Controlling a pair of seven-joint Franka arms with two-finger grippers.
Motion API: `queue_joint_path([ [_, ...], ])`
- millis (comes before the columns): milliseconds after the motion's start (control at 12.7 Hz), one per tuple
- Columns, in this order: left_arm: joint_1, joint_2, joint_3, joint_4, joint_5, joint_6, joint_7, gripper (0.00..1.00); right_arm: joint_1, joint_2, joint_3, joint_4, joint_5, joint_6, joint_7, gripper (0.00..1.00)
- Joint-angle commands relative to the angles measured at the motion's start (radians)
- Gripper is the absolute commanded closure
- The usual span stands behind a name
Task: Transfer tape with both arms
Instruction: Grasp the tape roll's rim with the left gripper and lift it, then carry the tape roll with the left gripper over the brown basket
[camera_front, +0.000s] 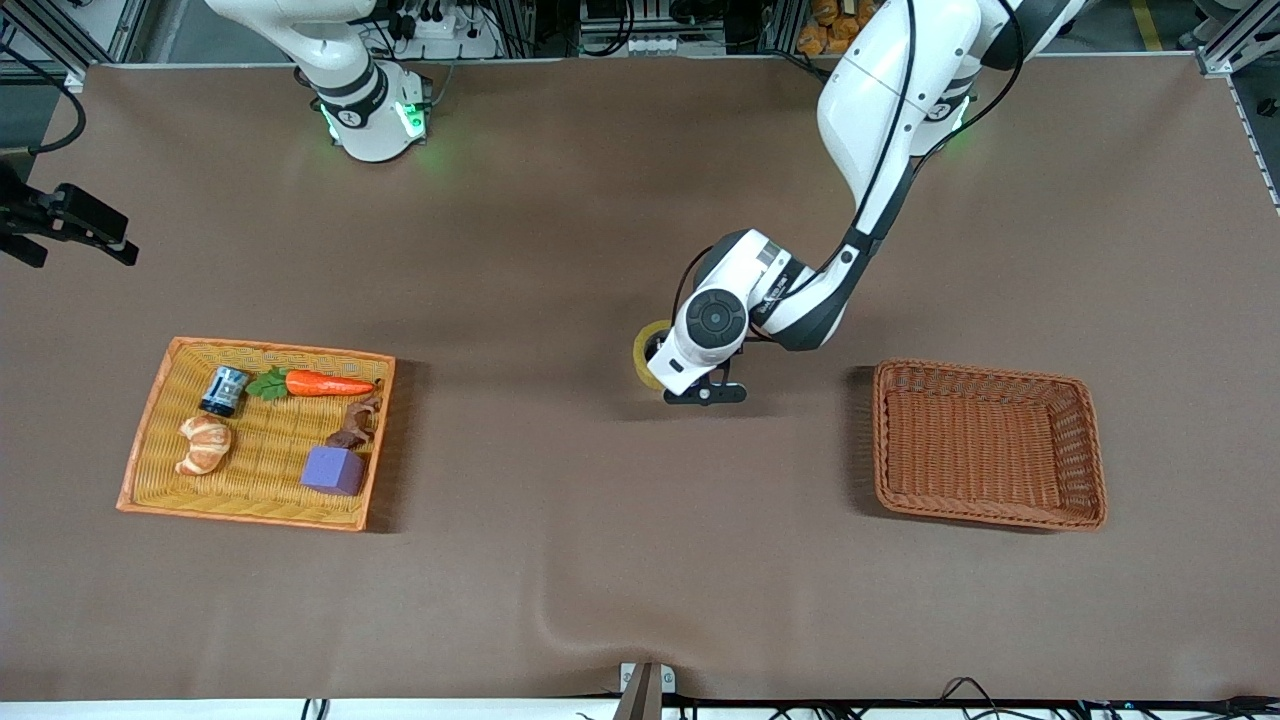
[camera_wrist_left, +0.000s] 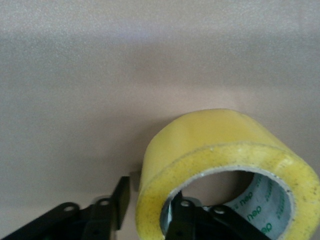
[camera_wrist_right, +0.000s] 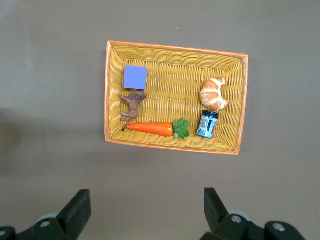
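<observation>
Brown table cloth (camera_front: 560, 520) is carrying an orange tray (camera_front: 140, 470) toward the right arm's end and a red-brown wicker basket (camera_front: 1085, 500) toward the left arm's end. Between them the left gripper (camera_wrist_left: 150, 210) is closing on the tape (camera_wrist_left: 210, 145), one finger inside the core and one outside. Right gripper (camera_wrist_right: 145, 212) is hanging wide open, holding nothing, over the tray.

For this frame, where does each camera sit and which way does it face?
Front view: high across the table, facing the arms' bases; shows the left arm and left hand at the tape.
Left wrist view: looks past its fingers at the tape.
Right wrist view: looks down between open fingers at the yellow basket.
Shared: front and left wrist show the tape; front and right wrist, the basket.
</observation>
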Motion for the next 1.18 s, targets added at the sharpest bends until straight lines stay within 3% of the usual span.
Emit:
queue_joint_path([
  [0,0.010,-0.011,0.002,-0.002,-0.019,0.010,-0.003,1.00,-0.007,0.019,0.002,0.003,0.004,-0.009,-0.009,0.00],
  [394,0.046,-0.102,0.016,-0.005,-0.002,-0.004,-0.002,1.00,-0.048,0.044,0.002,-0.007,0.036,-0.004,-0.019,0.00],
  [630,0.114,-0.227,0.014,-0.002,0.042,-0.125,0.010,1.00,-0.042,0.055,0.002,-0.007,0.057,0.008,-0.020,0.00],
  [1102,0.299,-0.420,0.013,0.009,0.069,-0.298,0.294,1.00,-0.048,0.038,0.005,-0.003,0.021,0.003,-0.021,0.00],
])
